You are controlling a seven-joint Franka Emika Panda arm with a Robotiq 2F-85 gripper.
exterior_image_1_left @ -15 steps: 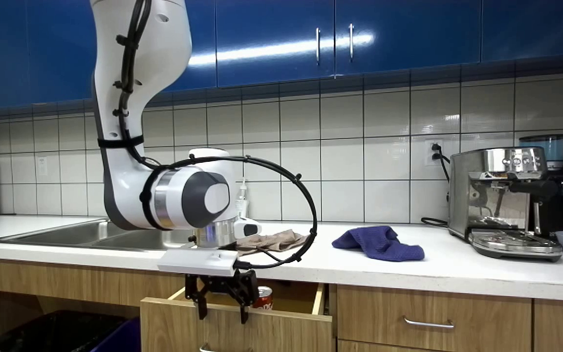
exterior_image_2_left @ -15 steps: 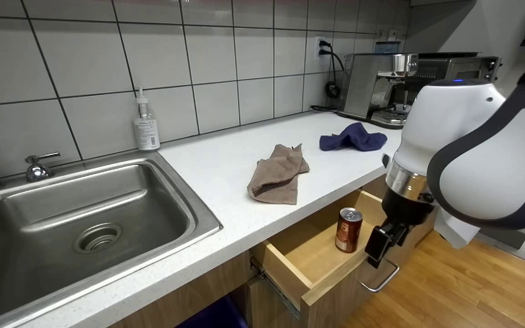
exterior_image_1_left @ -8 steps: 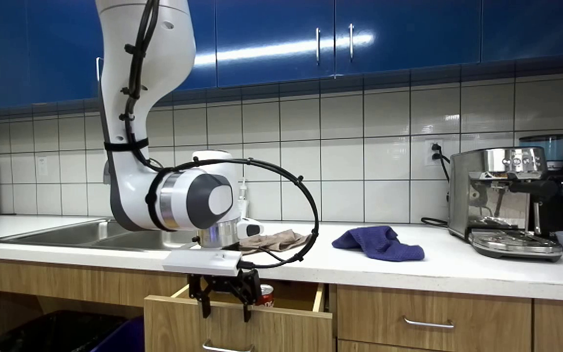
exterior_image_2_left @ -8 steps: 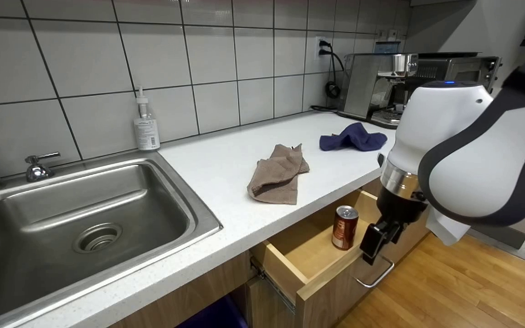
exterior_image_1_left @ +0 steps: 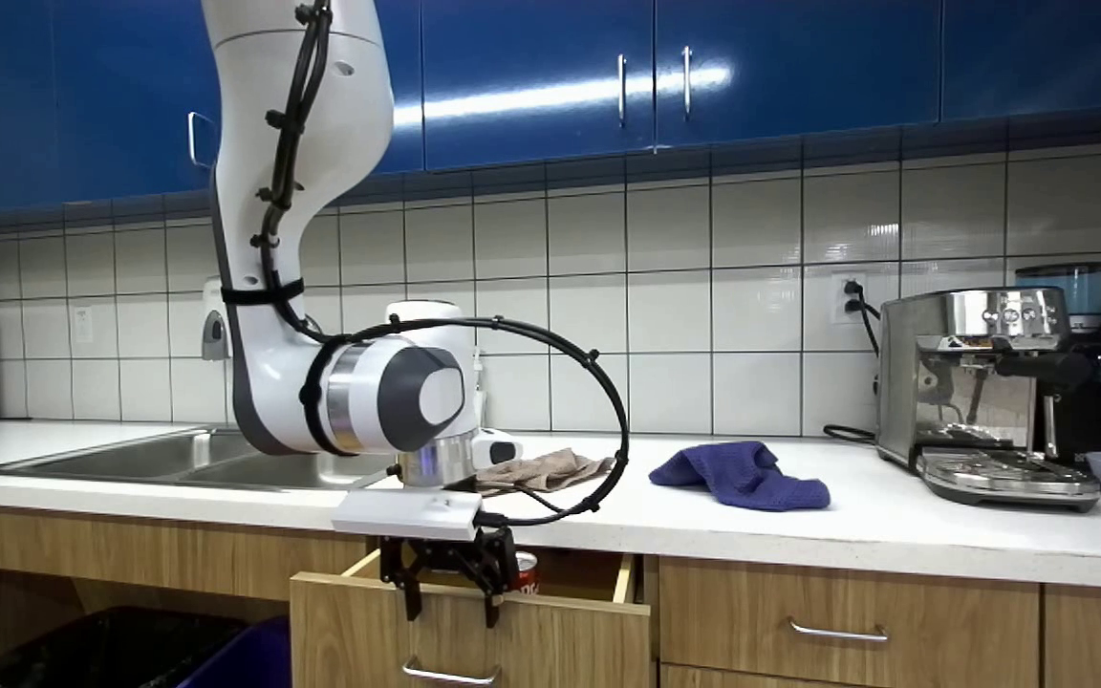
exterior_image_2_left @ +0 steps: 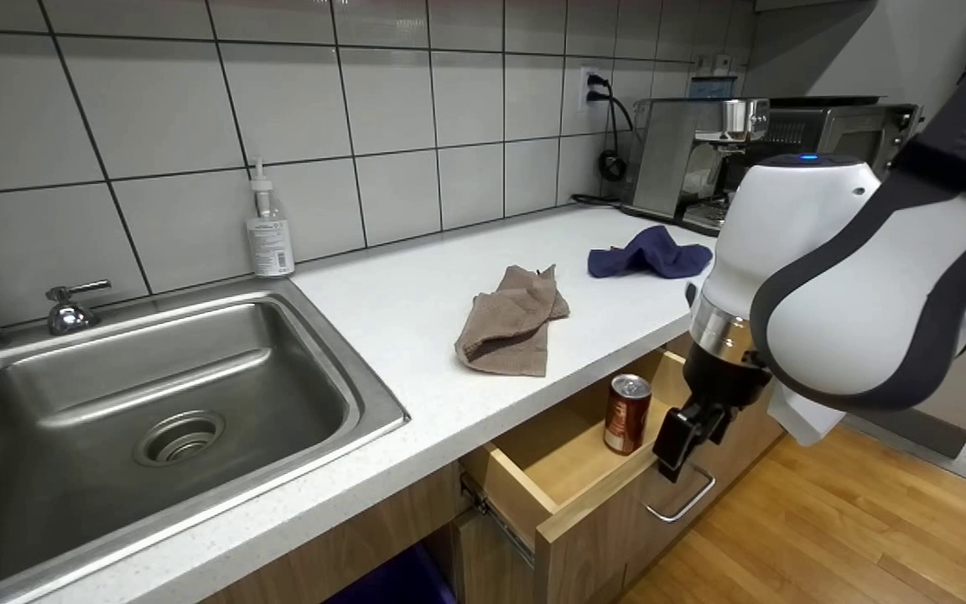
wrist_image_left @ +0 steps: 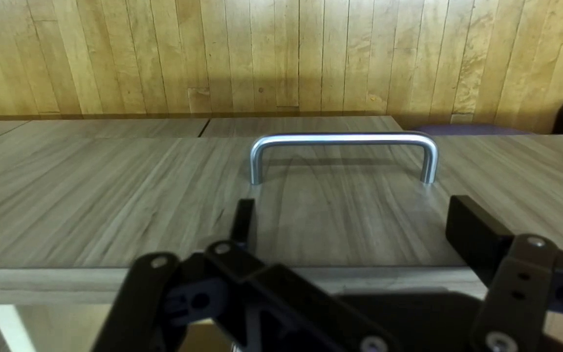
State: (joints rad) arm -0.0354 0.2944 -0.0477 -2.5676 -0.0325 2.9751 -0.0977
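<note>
Hanging, jaws spread wide, at the front of the pulled-out drawer (exterior_image_1_left: 570,650), my gripper (exterior_image_1_left: 452,609) stands above the metal handle (wrist_image_left: 344,139). Inside stands a red can (exterior_image_2_left: 627,414).

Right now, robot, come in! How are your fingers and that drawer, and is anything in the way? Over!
Fingers open, holding nothing. Wooden drawer open, red soda can upright inside. Nothing seen blocking its metal handle.

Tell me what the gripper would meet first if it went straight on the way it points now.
Most likely the drawer handle: the wrist view shows it ahead, beyond the open gripper. Depth is unclear, so the drawer front might come first.
</note>
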